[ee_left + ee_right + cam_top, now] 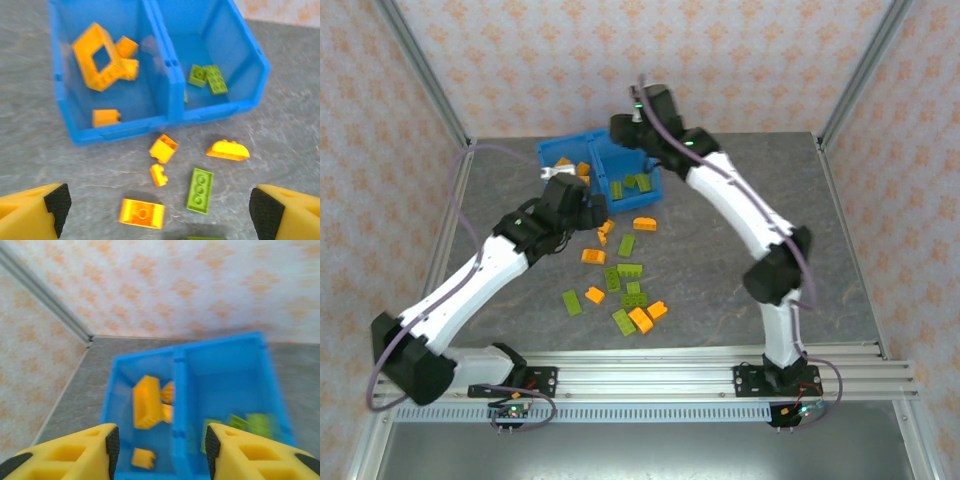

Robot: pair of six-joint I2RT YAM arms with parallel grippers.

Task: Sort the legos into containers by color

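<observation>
Sorting scene, top and wrist views. The blue bin (pixel 560 150) stands at the back of the grey bench (pixel 740 200), its two compartments side by side and split by a middle wall (pixel 167 75). The left compartment holds orange legos (pixel 100 57), among them a large open frame-shaped piece and a small brick (pixel 106 118) by the front wall. The right compartment holds olive-green legos (pixel 207 77).

Loose legos of both colours lie scattered on the bench in front of the bin, between the two arms. Nearest the bin are an orange curved piece (pixel 228 150), two small orange bricks (pixel 163 148), a flat green plate (pixel 200 190) and an orange plate (pixel 141 213).

The left jaws are released and spread wide, black pads (pixel 57 202) well apart. They are well above the loose bricks just in front of the bin and grasp nothing. The right jaws are also released. Their yellow fingers (pixel 95 452) are parted above the bin, with the middle wall showing between them, and they carry nothing.
</observation>
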